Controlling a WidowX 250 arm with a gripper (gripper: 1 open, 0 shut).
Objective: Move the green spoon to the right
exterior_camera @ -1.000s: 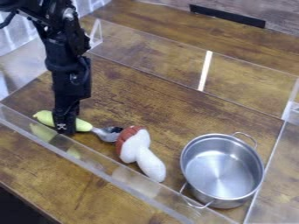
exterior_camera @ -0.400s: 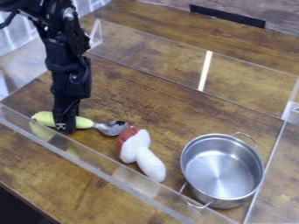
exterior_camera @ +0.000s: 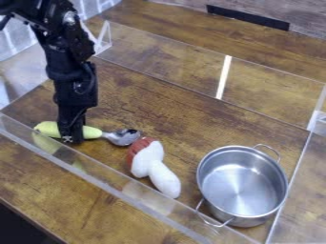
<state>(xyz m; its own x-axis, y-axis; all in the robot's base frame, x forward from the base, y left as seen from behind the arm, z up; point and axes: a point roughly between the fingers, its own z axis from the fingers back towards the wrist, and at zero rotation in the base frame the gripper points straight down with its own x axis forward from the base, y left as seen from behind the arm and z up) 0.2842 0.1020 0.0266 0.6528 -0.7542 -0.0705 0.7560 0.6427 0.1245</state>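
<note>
My gripper [exterior_camera: 75, 131] points straight down at the counter's [exterior_camera: 178, 105] front-left area, w/ its fingers closed around the green spoon [exterior_camera: 76, 133], gripping the thick yellow-green handle approx. mid-length. The black fingers hide the handle's middle; one handle end pokes out on the side toward the left edge, a shorter bit on the other side. Spoon lies flat on the wood, lengthwise along the front edge, just behind the low clear wall [exterior_camera: 114, 186] that runs along that edge. Its small silver bowl [exterior_camera: 121, 138] points toward the right edge, shiny, resting on the counter surface.

My arm [exterior_camera: 64, 52] rises from the gripper up & back toward the rear-left corner, dark, w/ cabling.

Just beside the spoon bowl, on the side toward the right edge, a white toy [exterior_camera: 155, 167] w/ a reddish-brown end lies tilted; the reddish end is nearest the bowl — can't tell if they touch. The toy's white body runs toward the front edge.

Further along, near the front-right corner, a steel pot [exterior_camera: 239, 186] w/ two side handles stands upright, mouth up, well apart from the spoon. A clear panel [exterior_camera: 204, 71] stands across the back of the work area, w/ a bright reflection streak on it.
</note>
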